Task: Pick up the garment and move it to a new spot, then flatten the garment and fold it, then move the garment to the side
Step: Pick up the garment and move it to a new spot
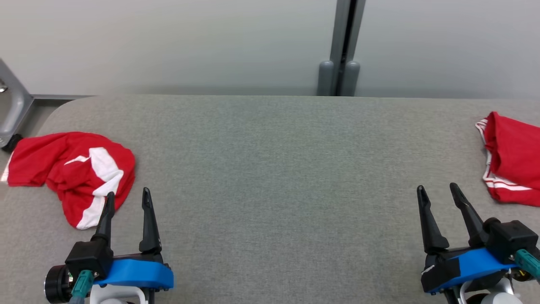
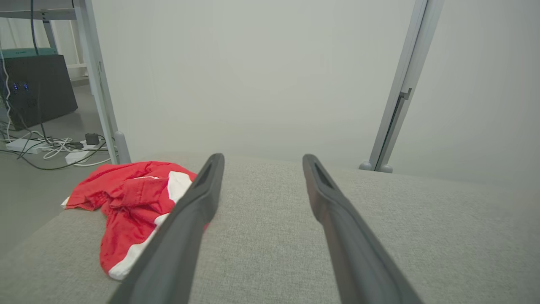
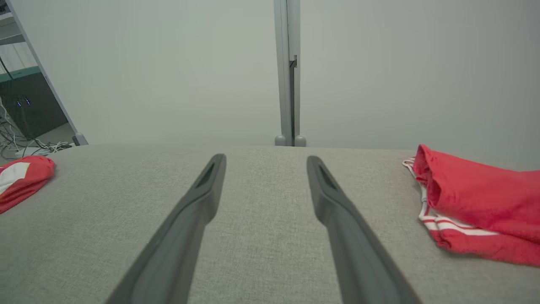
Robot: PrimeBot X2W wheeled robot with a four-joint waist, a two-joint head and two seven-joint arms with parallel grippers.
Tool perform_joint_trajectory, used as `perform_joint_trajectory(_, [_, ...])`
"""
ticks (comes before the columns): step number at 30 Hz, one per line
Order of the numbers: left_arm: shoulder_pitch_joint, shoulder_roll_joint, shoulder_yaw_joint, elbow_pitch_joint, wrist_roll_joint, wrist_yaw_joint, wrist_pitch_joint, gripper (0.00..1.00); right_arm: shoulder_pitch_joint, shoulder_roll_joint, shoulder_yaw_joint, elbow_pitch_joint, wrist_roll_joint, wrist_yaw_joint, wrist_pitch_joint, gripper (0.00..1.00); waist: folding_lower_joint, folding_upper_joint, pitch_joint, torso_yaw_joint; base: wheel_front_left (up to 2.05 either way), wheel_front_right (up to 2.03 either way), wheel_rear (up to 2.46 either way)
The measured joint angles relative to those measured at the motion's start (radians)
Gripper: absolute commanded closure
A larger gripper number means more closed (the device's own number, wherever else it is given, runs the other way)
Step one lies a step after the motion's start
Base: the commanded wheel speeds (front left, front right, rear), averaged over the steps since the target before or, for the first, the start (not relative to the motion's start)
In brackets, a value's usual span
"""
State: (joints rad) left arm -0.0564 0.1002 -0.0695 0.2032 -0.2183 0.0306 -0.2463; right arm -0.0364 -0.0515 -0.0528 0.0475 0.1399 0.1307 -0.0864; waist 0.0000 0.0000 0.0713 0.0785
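- Head view: a grey fabric-covered surface stretches across the frame, with pale wall panels and a grey post behind it.
- A crumpled garment, red with white patches, lies in a heap at the surface's left end, one part reaching its left edge.
- A folded garment, red with white stripes along its hem, lies at the far right end and is cut off by the frame.
- The left gripper sits at the lower left with its two dark fingers spread apart and nothing between them. The outer fingertip overlaps the crumpled garment's near edge; it does not touch it.
- The right gripper sits at the lower right, its fingers likewise parted and empty, just beside the folded garment but apart from it.
- The middle of the surface lies between the two grippers.
- Left wrist view: the left gripper's fingers stand wide apart over the grey fabric, holding nothing. The crumpled garment lies to their left, and one finger crosses in front of its edge. Beyond the surface's corner are a floor with loose cables and a dark box.
- Right wrist view: the right gripper's fingers are open and empty above bare fabric. The folded garment lies to the right, well clear of them, and a bit of the crumpled garment shows at the far left edge.
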Motion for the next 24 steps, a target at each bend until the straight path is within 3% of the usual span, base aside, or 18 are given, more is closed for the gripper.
perform_joint_trajectory(24, [-0.010,0.028,0.047,-0.026,-0.035,0.035,-0.003,0.00,-0.029,0.001,0.034,0.019,-0.018,0.000,0.011,0.00,0.0001,0.0000,0.036,0.286,0.00,0.00,0.00])
